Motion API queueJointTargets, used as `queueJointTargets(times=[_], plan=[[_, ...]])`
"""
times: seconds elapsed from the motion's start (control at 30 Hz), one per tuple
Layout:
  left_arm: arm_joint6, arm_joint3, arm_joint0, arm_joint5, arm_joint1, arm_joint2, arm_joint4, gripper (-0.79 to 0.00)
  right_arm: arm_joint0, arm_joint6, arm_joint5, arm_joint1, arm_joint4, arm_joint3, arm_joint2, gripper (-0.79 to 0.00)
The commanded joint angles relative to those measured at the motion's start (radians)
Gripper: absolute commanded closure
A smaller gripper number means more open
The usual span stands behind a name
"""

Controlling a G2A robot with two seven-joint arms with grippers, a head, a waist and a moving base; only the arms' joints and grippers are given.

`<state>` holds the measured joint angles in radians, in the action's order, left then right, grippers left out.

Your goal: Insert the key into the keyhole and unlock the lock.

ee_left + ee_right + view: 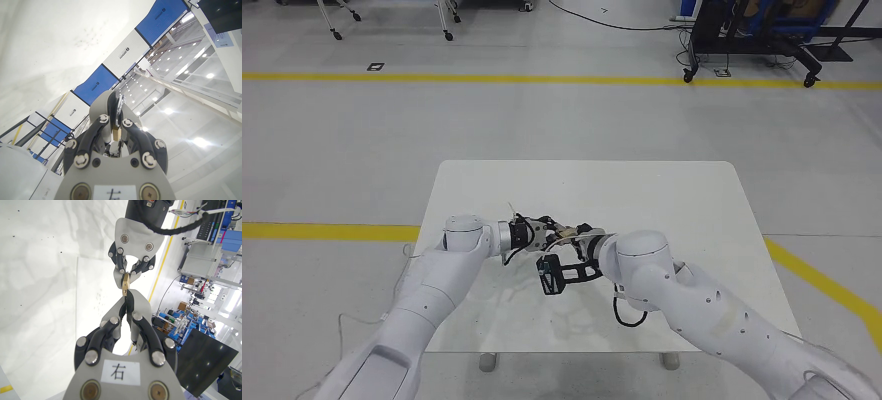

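The two arms meet over the middle of the white table (692, 200), a little nearer its left edge than its right; both grippers are up in the air and not down on the surface.

The left gripper (118, 102) is closed tight on a small brass padlock (125, 284); its two grey fingers (98, 108) squeeze the lock from both sides; the shiny silver shackle (121, 103) sticks up between the fingertips, and the yellow body (117, 133) sits lower down, closer to the wrist; the bottom end of the padlock pokes out past the fingers and points at the other arm.

The right gripper (128, 296) comes at the padlock from the other side, tip to tip with the left one; its fingers are pressed together with almost no gap; the black bumpy pads (129, 306) are touching each other; I cannot tell what is between them; the very tip of this gripper touches the bottom end of the padlock, right by the small hole there.
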<state>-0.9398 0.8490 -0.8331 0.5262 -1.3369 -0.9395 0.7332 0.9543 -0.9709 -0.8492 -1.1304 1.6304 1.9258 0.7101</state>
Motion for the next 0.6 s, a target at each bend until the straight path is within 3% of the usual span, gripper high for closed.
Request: queueJointTargets(times=[0.0,0.57], plan=[[-0.004,0.005,-0.001,0.0,0.0,0.001,-0.001,0.0,-0.002,0.001,-0.001,0.002,-0.004,-0.002,-0.003,0.0],[-0.028,0.005,0.001,-0.003,0.002,0.007,-0.012,0.0,-0.039,0.006,-0.006,0.002,-0.059,-0.034,-0.028,0.0]])
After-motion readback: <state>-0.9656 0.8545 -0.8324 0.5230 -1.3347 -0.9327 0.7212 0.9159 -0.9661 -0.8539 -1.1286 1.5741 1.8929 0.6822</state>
